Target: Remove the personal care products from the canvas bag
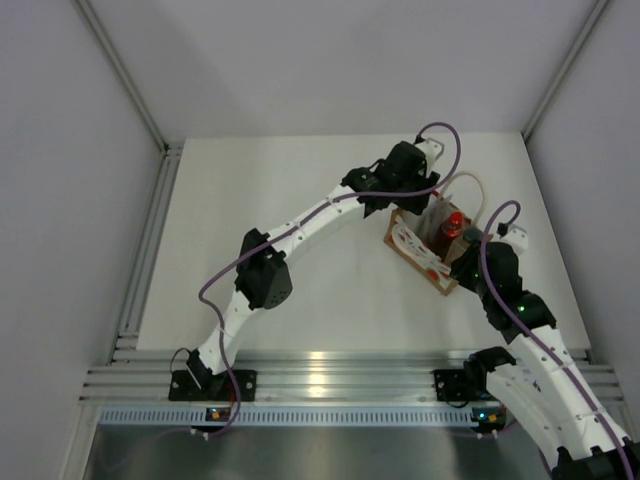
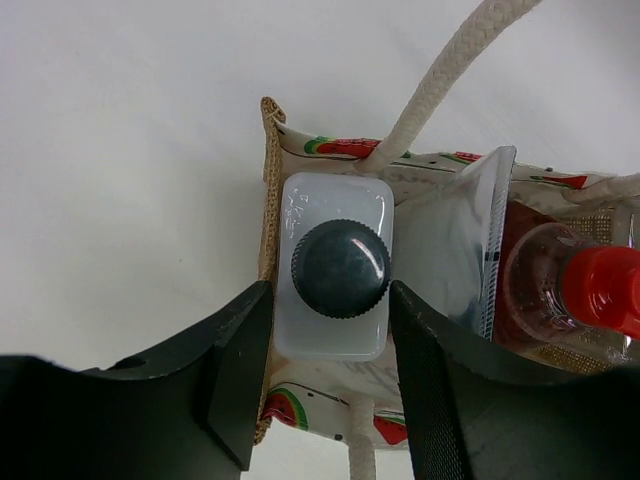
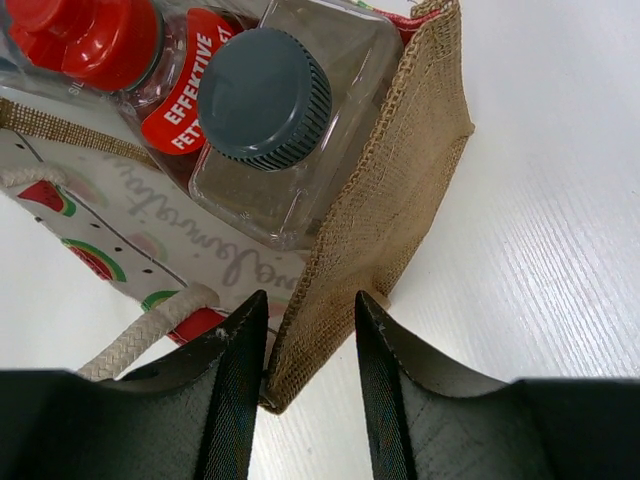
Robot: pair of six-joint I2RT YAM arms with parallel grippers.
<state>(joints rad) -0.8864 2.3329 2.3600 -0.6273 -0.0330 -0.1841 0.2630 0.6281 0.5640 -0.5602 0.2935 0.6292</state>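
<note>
The canvas bag (image 1: 408, 243) stands at the right of the table. In the left wrist view my left gripper (image 2: 330, 290) is part open astride the whitish bottle with dark cap (image 2: 335, 265) at the bag's end; its left finger lies against the burlap wall (image 2: 268, 150). The white tube (image 2: 450, 260) and red bottle (image 2: 590, 290) stand beside it. My right gripper (image 3: 310, 297) is part open astride the bag's other burlap end wall (image 3: 390, 200), next to the clear bottle with grey cap (image 3: 265, 100) and the red bottle (image 3: 90, 35). From above, the left gripper (image 1: 418, 205) and right gripper (image 1: 462, 270) flank the bag.
The bag's cream rope handles (image 2: 450, 70) stick up over its opening. An aluminium rail (image 1: 150, 240) runs along the left edge of the white table (image 1: 300, 200), and more rails cross the front by the arm bases. Grey walls close in both sides.
</note>
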